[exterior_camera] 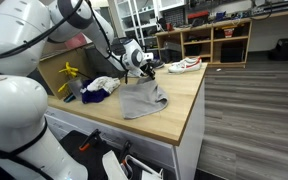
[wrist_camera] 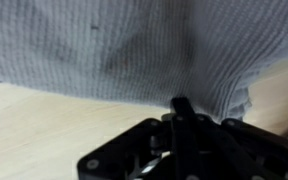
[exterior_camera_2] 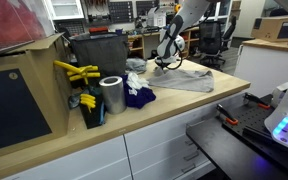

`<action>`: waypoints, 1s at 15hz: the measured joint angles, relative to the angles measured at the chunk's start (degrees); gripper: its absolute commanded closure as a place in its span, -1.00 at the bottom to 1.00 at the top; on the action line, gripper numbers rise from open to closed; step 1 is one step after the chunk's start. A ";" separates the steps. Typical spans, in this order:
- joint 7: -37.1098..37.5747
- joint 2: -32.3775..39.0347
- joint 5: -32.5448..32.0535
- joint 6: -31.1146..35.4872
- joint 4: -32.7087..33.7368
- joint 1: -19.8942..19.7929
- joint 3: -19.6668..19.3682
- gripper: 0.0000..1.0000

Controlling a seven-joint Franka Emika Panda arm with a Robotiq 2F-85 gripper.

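A grey ribbed cloth (exterior_camera: 142, 98) lies spread on the wooden worktop (exterior_camera: 189, 110); it shows in both exterior views (exterior_camera_2: 189, 80). My gripper (exterior_camera: 147, 68) is down at the cloth's far edge, also seen in an exterior view (exterior_camera_2: 166, 63). In the wrist view the two fingers (wrist_camera: 181, 103) are pressed together at the cloth's hem, and the cloth (wrist_camera: 114, 50) fills the upper part, with folds running towards the fingertips. The jaws look shut on the cloth's edge.
A dark blue cloth (exterior_camera_2: 139, 97), a metal can (exterior_camera_2: 111, 95), yellow tools (exterior_camera_2: 76, 72) and a black bin (exterior_camera_2: 99, 55) stand beside the grey cloth. A white shoe (exterior_camera: 184, 65) lies at the worktop's far end. The worktop edge (exterior_camera: 199, 125) drops to the floor.
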 measured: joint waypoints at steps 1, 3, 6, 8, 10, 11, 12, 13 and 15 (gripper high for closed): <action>-0.84 1.17 -0.32 0.00 1.89 0.19 0.00 1.00; -3.32 3.37 -0.86 -0.01 5.46 0.49 0.03 1.00; -6.92 6.10 -1.03 -0.14 10.07 0.67 0.29 0.32; -7.99 6.83 -1.03 -0.79 11.99 0.68 0.55 0.02; -8.01 6.53 -1.03 -3.30 13.12 0.77 0.44 -0.25; -8.01 5.97 -1.02 -5.14 13.40 0.72 0.44 -0.42; -8.01 5.16 -1.02 -7.16 13.44 0.66 0.44 -0.56; -8.02 4.15 -1.03 -9.61 13.43 0.61 0.39 -0.72; -8.01 1.65 -1.62 -15.40 13.28 0.59 0.06 -0.98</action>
